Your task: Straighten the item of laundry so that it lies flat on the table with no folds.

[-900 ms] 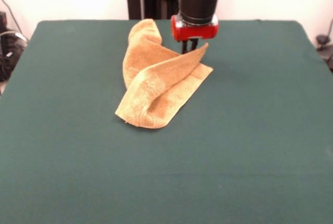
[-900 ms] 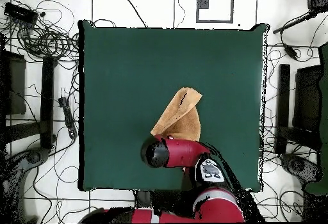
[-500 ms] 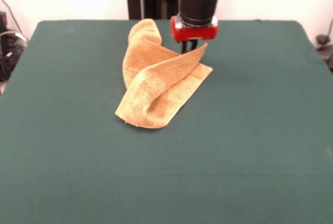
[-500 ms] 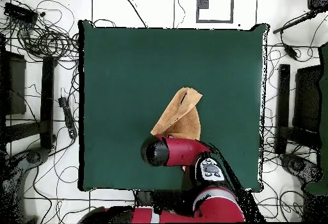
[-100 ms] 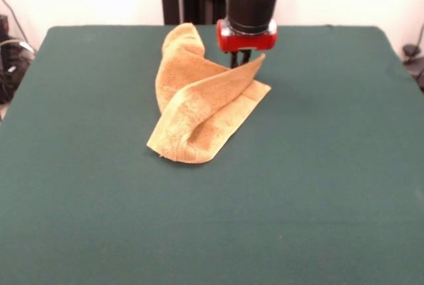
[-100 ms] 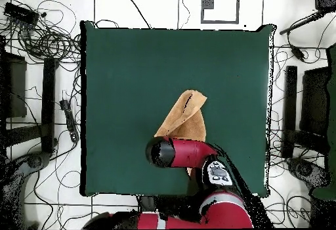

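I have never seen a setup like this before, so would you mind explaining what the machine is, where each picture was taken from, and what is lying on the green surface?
The red and black machine is a robot arm with a small claw at its tip. One picture is taken from across the table, facing the robot, so the arm comes down from the top. The other looks straight down from above, with the robot at the bottom, so the arm covers the claw there.

The green surface is a large cloth-covered table. On it lies one golden-orange towel, bunched and folded over itself rather than flat. The claw sits right at the towel's raised corner on the far side; whether it is actually pinching the cloth cannot be made out. Cables lie on the floor around the table.
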